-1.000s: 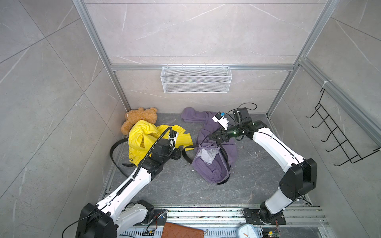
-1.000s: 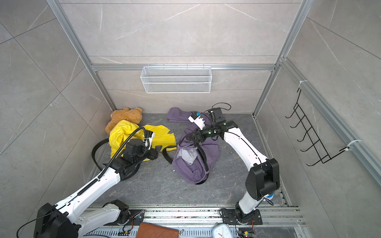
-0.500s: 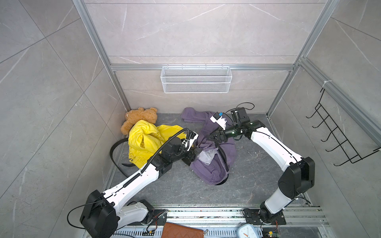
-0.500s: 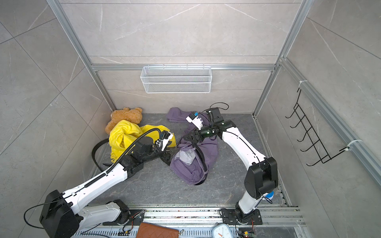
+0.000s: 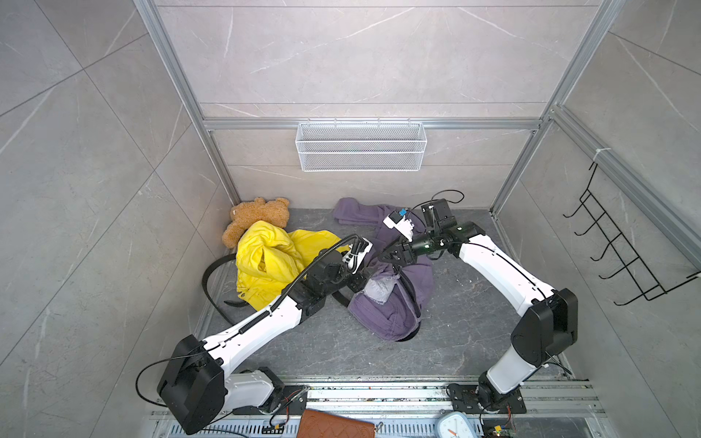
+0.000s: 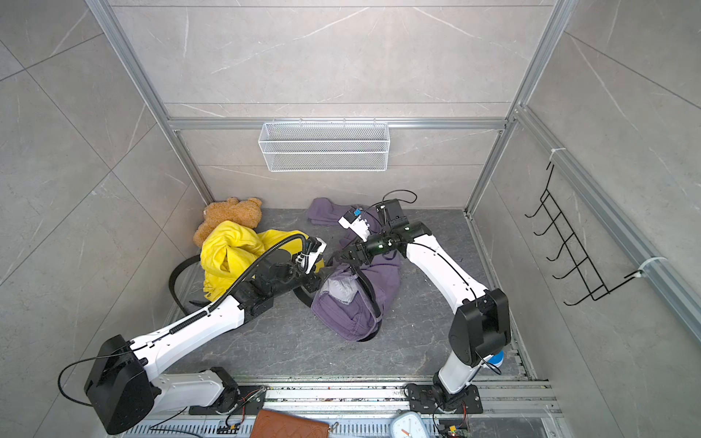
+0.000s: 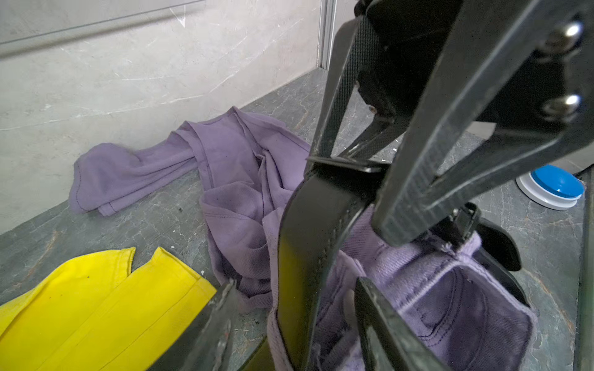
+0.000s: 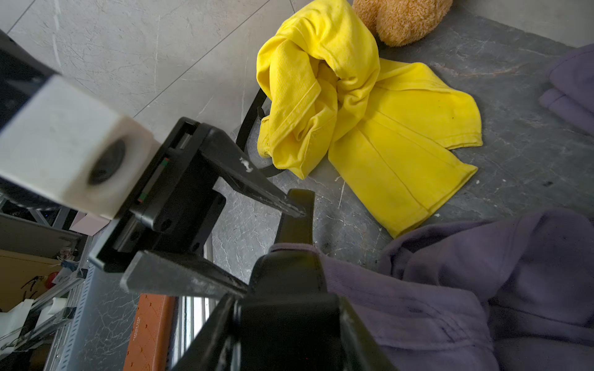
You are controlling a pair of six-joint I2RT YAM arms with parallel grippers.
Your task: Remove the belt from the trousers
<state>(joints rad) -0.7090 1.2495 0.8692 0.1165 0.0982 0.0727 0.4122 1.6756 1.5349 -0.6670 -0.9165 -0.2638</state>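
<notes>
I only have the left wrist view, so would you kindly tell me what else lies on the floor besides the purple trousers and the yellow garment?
Observer: A brown teddy bear sits in the back left corner, partly hidden by the yellow garment.
Operator: Thank you. Is the belt in the trousers the only belt?
Observer: No. A second black belt curves out from under the yellow garment, by the left wall.
Operator: Anything mounted on the walls?
Observer: A white wire basket hangs on the back wall.

Both arms reach inward, wrists close together. Right gripper point(image 5: 384, 258) clamps the belt point(image 7: 299, 241); left gripper point(image 5: 359, 283) just beside, jaws parted astride it.
</notes>
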